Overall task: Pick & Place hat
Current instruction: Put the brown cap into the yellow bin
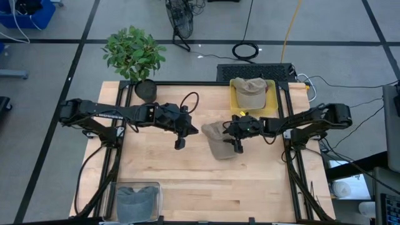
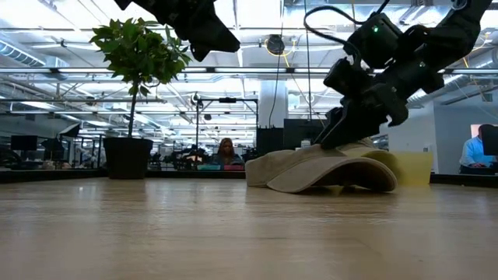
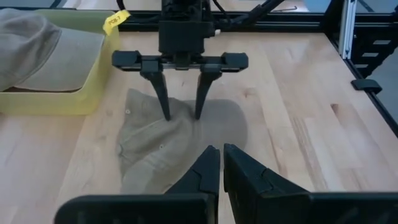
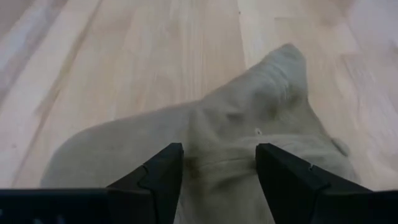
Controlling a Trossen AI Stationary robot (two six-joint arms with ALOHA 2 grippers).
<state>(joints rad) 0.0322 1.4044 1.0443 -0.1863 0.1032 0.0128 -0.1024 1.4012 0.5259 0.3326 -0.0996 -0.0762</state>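
A tan hat [image 1: 219,140] lies flat on the wooden table, right of the middle, its brim [image 2: 342,175] toward the near side. My right gripper [image 3: 183,115] stands open over the hat's crown [image 4: 249,118], slanting down, with a raised fold of cloth between its fingers. My left gripper [image 1: 180,144] hangs shut above the table to the left of the hat, clear of it, pointing toward it. My right gripper comes slanting down from the table's right side, and its open fingertips [image 3: 166,116] stand on the crown cloth, one on each side of a raised fold [image 4: 219,127]. The fingers are not closed on the fold. The hat rests on the table.
A yellow tray [image 1: 234,103] holding a second tan hat [image 1: 251,89] stands at the far right. A potted plant [image 1: 134,56] stands at the far left corner. A clear bin [image 1: 137,199] with grey cloth is at the near left edge. Bare wood lies in front of the hat.
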